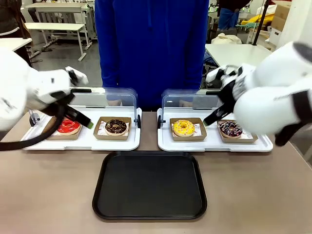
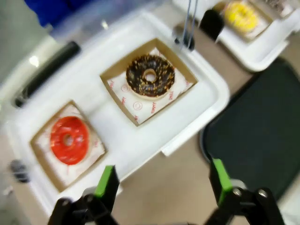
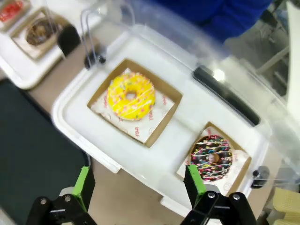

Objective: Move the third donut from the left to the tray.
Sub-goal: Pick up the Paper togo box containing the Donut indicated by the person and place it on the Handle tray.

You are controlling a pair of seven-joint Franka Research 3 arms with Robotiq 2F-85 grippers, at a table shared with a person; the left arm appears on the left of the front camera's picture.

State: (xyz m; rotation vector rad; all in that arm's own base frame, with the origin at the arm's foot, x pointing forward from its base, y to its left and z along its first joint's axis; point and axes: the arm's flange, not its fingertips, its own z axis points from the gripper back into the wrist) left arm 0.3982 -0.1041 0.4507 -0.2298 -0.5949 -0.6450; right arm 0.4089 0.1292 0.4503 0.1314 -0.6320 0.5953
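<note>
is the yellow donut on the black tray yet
No, the yellow donut sits in its holder on the white tray, beyond the black tray.

Red print on the paper liners (image 3: 143,127) under the yellow donut (image 3: 131,95) and the chocolate donut (image 2: 150,76), too blurred for me to read

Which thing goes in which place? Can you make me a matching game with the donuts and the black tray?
Things:
1. red donut
2. yellow donut
3. chocolate donut with coloured sprinkles
4. black tray

Places:
A. left spot on the right white tray
B. flat on the table, on the robot's side of both white trays
C. left spot on the left white tray
D. right spot on the right white tray

Right pairs: 1-C, 2-A, 3-D, 4-B.
</note>
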